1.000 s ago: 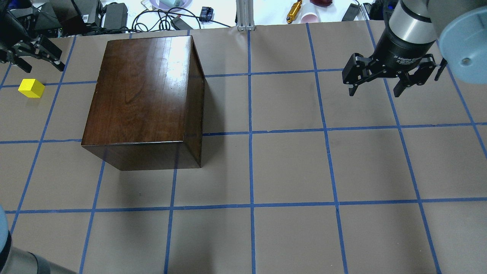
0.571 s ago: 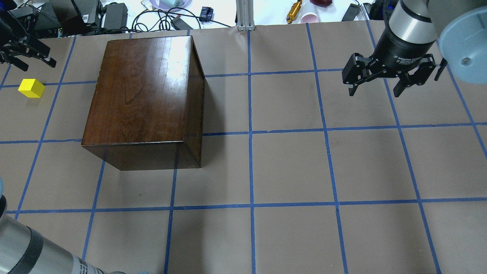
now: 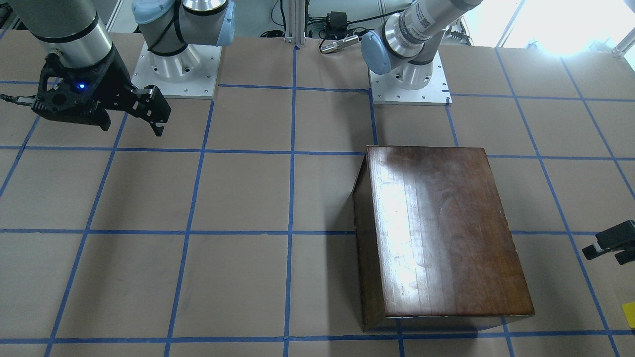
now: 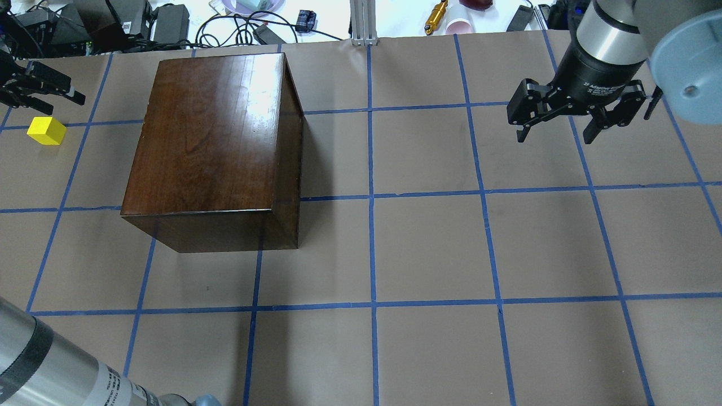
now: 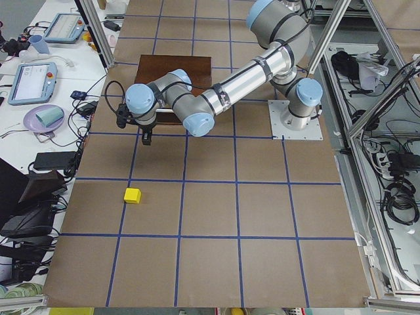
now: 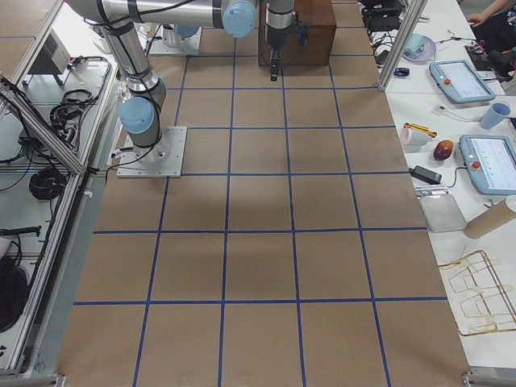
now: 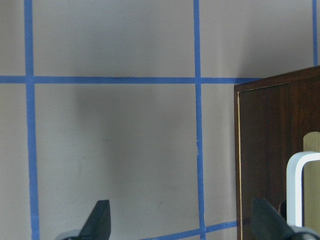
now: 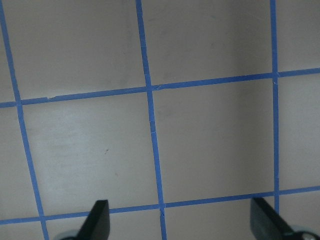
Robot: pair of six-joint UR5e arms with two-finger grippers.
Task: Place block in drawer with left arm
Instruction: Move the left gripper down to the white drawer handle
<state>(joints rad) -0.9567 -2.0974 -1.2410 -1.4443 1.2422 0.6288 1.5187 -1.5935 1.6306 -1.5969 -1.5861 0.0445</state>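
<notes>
The yellow block [image 4: 47,130] lies on the table at the far left, well left of the dark-brown box [image 4: 214,135]; it also shows in the exterior left view [image 5: 133,195]. The drawer is shut: the left wrist view shows its dark front panel [image 7: 267,150] with a silver handle [image 7: 296,185]. My left gripper [image 4: 63,105] is open and empty and hangs just beyond the block, between it and the box's far corner. My right gripper [image 4: 555,132] is open and empty above the far right of the table.
The left arm's forearm [image 4: 51,366] crosses the near left corner of the table. Cables, power bricks and small items [image 4: 169,22] lie beyond the table's far edge. Blue tape lines [image 4: 372,197] divide the brown tabletop into squares.
My left gripper has shifted a little and turned near the table's left edge, and its forearm has come further into view at bottom left. Block, box and right arm have not moved.
</notes>
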